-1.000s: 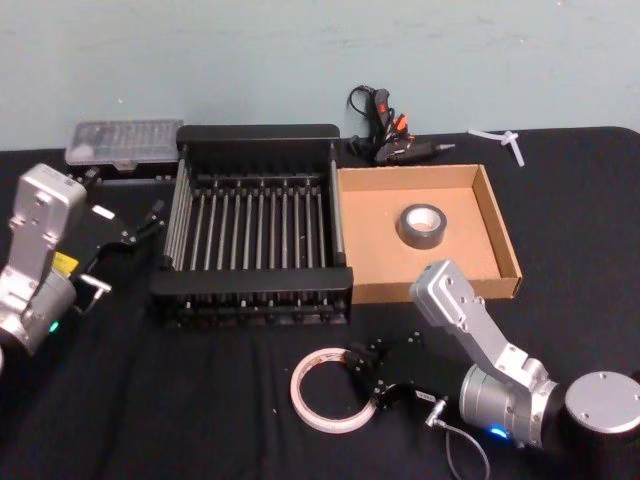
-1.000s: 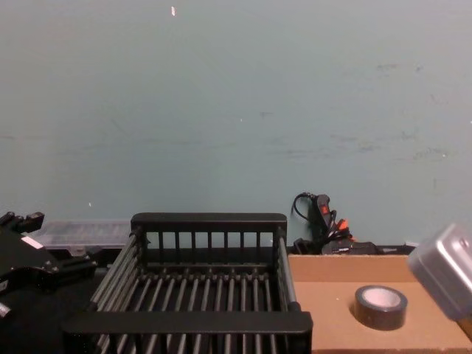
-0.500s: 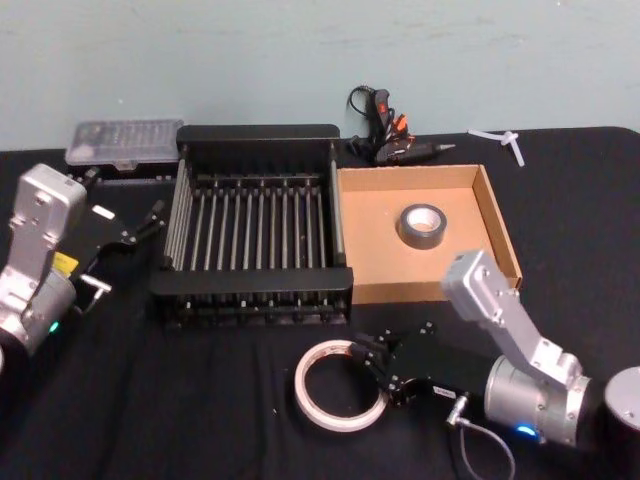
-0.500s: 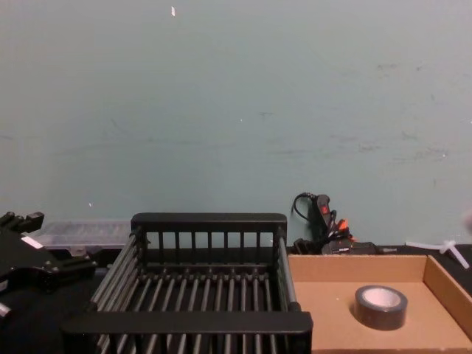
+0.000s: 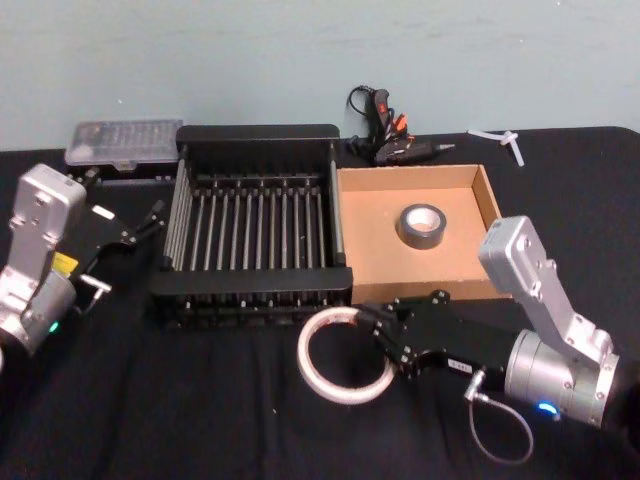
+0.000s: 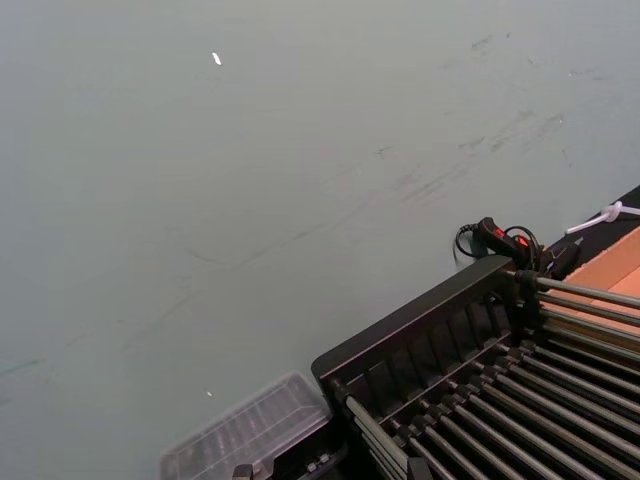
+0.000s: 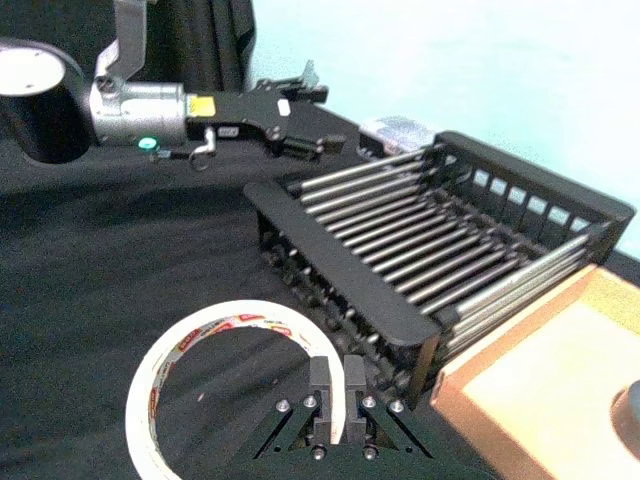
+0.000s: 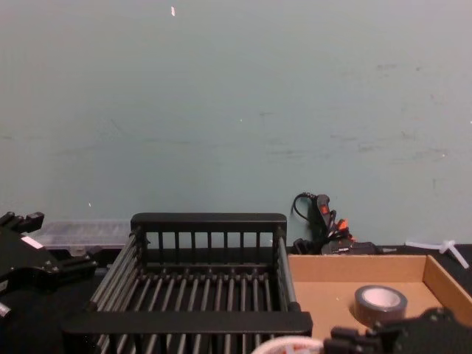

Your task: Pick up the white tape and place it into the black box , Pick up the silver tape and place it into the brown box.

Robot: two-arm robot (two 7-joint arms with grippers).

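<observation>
Right gripper (image 5: 385,338) reaching leftward, low along black crate (image 5: 255,222) near rim, fingers pinching white tape (image 5: 345,353) rim; ring hanging tilted just in front of crate. Right arm stretching from lower right, forearm level. Silver tape (image 5: 422,226) lying flat inside brown cardboard box (image 5: 499,222). Left gripper (image 5: 150,222) idling left of crate, fingers spread wide

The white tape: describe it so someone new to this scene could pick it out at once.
Start at the black box, the slatted crate in the middle of the table. Just in front of its near rim, the right gripper is shut on the white tape. It is a large thin ring, much wider than the silver tape, the small roll lying in the brown box.
</observation>
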